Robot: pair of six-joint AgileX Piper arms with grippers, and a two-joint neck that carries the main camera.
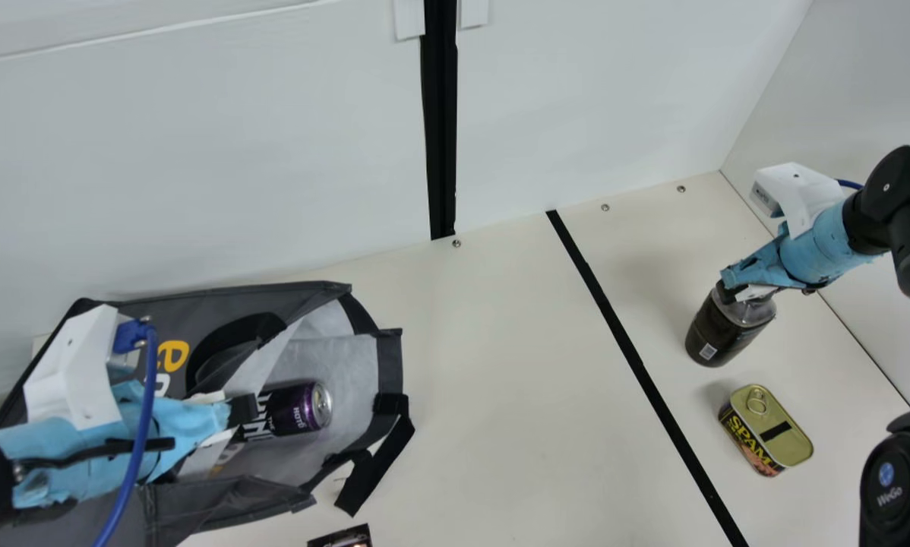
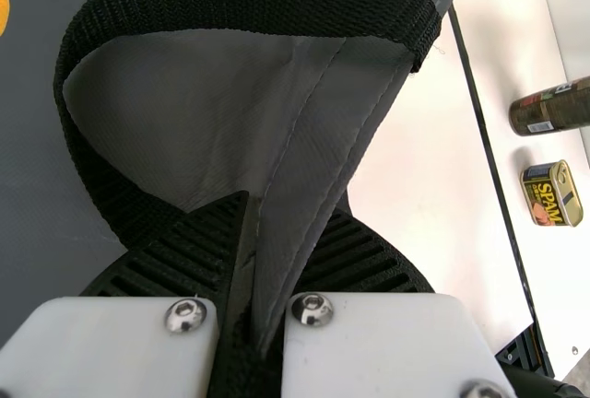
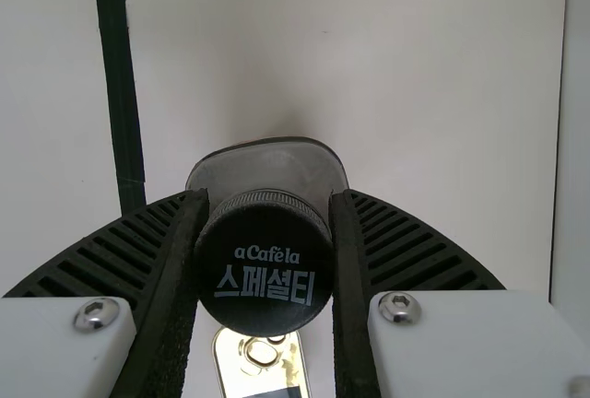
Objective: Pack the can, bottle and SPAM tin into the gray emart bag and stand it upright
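The gray bag point(image 1: 352, 365) lies on its side at the main view's left, its mouth facing right, with the purple can point(image 1: 295, 409) inside on the pale lining. My left gripper point(image 1: 244, 410) is at the bag's mouth; in the left wrist view, the left gripper point(image 2: 251, 274) pinches a fold of the bag point(image 2: 166, 122) below its black handle. Over at the right, my right gripper point(image 1: 732, 287) holds the dark bottle point(image 1: 728, 330) by its top. From the right wrist, the right gripper point(image 3: 265, 241) presses both sides of the black cap point(image 3: 265, 274). The SPAM tin point(image 1: 770, 429) stands near the bottle.
A black tape line point(image 1: 630, 353) crosses the table between bag and bottle. White walls point(image 1: 197, 167) rise behind and at the right. A small dark printed item point(image 1: 341, 537) lies at the main view's bottom edge.
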